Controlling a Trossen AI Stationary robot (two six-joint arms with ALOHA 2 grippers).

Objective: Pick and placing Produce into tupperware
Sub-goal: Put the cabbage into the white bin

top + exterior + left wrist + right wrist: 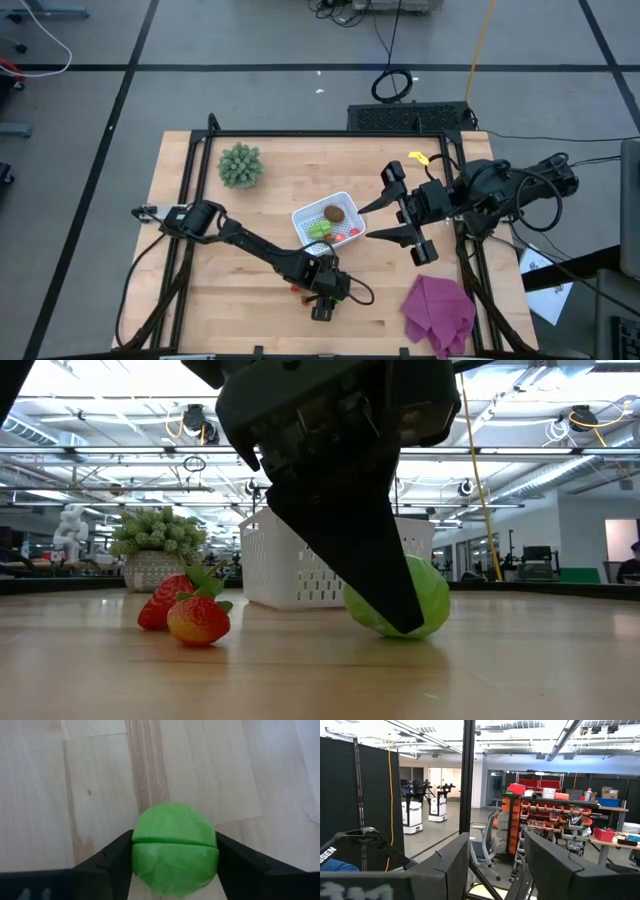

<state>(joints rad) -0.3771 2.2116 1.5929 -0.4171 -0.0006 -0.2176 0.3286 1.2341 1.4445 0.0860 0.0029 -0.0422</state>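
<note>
The tupperware point(312, 216) is a white perforated box at mid-table. It holds a brown round piece point(334, 213), a green leafy piece point(320, 229) and red pieces point(350, 231). Near the table's near edge, my left gripper point(175, 857) points down and is shut on a green round piece point(174, 847). The piece's underside rests on the wood in the low view point(425, 605). Two strawberries point(190, 612) lie on the table beside it. My right gripper point(366, 225) hovers open just right of the tupperware, and its wrist view point(497, 865) looks into the room. My left gripper pinches the green round piece between its two fingers, one finger point(117, 860) on each opposite side point(140, 857) at about its widest part. The fingers come from above, pointing down. The piece sits on the table, and one finger point(365, 550) covers its near side in the low view.
A spiky green plant point(240, 165) stands toward the far left of the table. A purple cloth point(438, 310) lies at the near right corner. The black frame rails point(190, 200) run along the table's edges. Bare wood point(250, 300) lies left of the left gripper.
</note>
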